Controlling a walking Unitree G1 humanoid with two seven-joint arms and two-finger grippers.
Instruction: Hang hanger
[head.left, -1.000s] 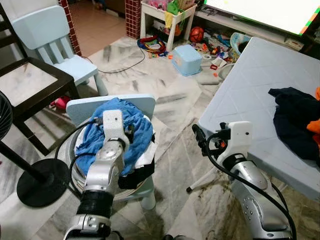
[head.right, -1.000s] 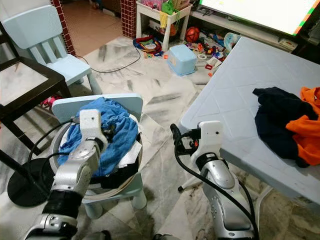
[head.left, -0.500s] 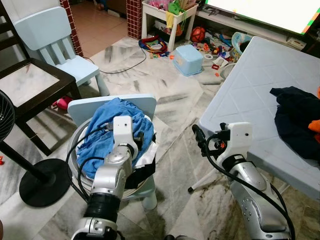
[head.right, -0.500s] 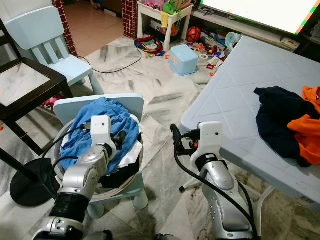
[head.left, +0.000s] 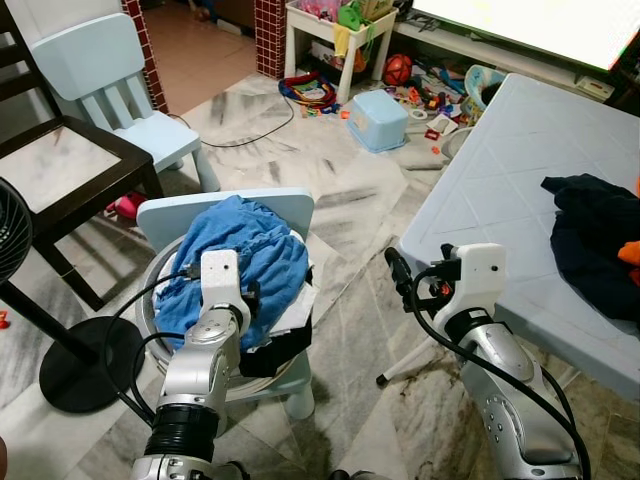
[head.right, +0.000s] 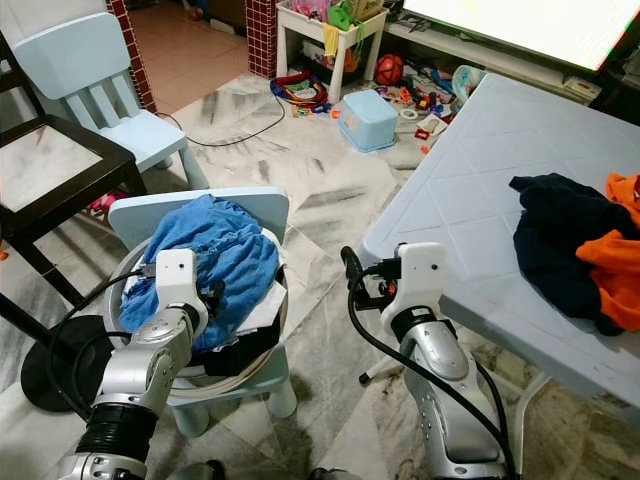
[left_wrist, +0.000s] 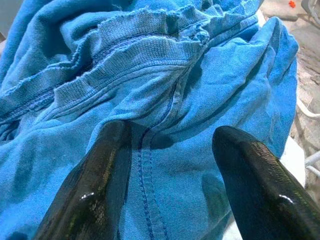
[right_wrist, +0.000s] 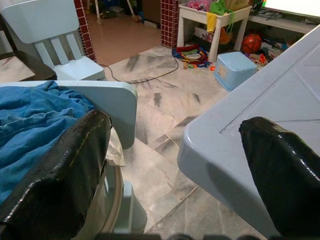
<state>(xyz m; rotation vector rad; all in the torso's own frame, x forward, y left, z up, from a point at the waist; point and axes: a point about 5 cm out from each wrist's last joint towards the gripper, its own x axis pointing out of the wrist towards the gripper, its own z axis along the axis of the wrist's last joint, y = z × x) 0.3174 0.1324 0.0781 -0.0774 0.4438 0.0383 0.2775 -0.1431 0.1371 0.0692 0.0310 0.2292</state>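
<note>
A crumpled blue garment (head.left: 245, 250) lies heaped in a round basket (head.left: 150, 310) on a small pale-blue chair (head.left: 225, 205) at my lower left. My left gripper (left_wrist: 172, 135) is open right over it, both black fingers (left_wrist: 95, 175) resting on the cloth beside a stitched seam. Nothing is pinched between them. My right gripper (right_wrist: 175, 125) is open and empty, held in the air beside the near corner of the pale-blue table (head.left: 480, 180). A dark garment (head.left: 595, 240) and an orange one (head.right: 615, 255) lie on that table.
A dark wooden chair (head.left: 60, 170) and a child's pale-blue chair (head.left: 110, 80) stand at the left, with a fan base (head.left: 70, 360) on the floor. Toys, a blue bin (head.left: 378, 120) and a white shelf (head.left: 330, 30) clutter the far floor. Marble floor lies between basket and table.
My left gripper has drawn back and lower over the blue garment, toward me. The right arm has stayed where it was.
</note>
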